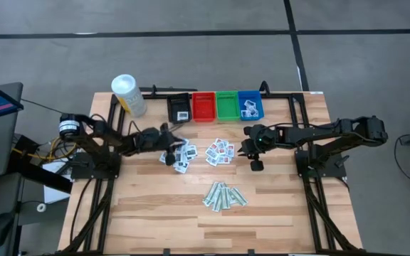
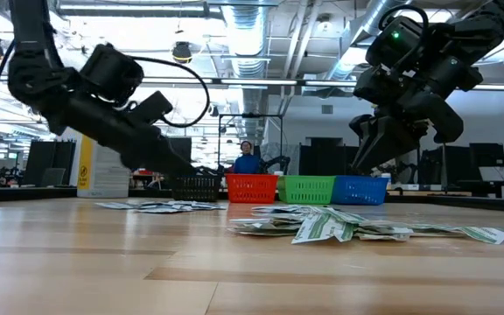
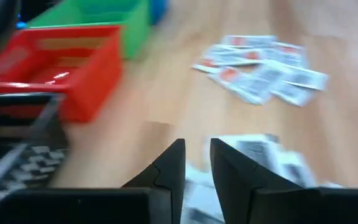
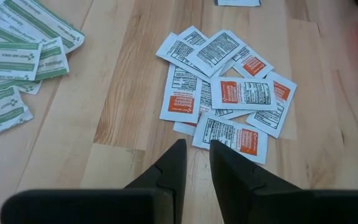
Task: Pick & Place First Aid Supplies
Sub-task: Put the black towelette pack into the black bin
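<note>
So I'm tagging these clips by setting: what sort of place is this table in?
Probably an open robotics lab or workshop. Exposed ducts and pipes run across the ceiling, computer monitors line the benches behind the wooden table, and a person sits working far back.

Pale wooden plank table point(image 4: 123, 99), smooth w/ faint sheen. Flat white paper packets w/ orange print point(image 4: 225, 93), matt. Pale-green paper-wrapped strips point(image 4: 17, 59), creased. Red plastic mesh bin point(image 3: 55, 62), glossy.
</note>
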`<action>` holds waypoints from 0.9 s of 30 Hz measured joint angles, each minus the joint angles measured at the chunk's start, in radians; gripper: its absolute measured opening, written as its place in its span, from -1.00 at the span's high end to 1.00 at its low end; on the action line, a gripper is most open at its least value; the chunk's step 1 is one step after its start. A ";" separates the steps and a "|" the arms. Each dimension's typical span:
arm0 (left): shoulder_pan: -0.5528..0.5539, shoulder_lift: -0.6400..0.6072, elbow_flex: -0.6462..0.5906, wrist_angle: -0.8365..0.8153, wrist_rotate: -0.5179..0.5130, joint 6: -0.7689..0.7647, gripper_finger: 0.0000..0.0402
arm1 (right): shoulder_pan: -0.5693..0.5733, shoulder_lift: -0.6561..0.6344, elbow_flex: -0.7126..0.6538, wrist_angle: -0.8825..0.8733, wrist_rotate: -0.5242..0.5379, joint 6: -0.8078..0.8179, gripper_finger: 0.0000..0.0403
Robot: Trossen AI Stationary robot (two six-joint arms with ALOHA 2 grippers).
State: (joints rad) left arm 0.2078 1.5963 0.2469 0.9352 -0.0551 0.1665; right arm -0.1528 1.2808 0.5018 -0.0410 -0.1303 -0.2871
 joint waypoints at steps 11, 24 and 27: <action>-0.200 0.000 -0.043 -0.006 -0.003 -0.035 0.61 | 0.000 0.000 0.000 0.002 0.000 0.000 0.68; -0.275 0.000 -0.090 -0.033 -0.164 -0.040 0.34 | 0.000 0.000 0.000 0.004 0.000 0.000 0.68; -0.275 0.000 -0.098 -0.037 -0.178 -0.036 0.29 | 0.000 0.000 0.000 0.004 0.000 0.000 0.68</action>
State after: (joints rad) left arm -0.0669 1.5959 0.1488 0.8980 -0.2333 0.1307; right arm -0.1528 1.2808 0.5018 -0.0368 -0.1303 -0.2874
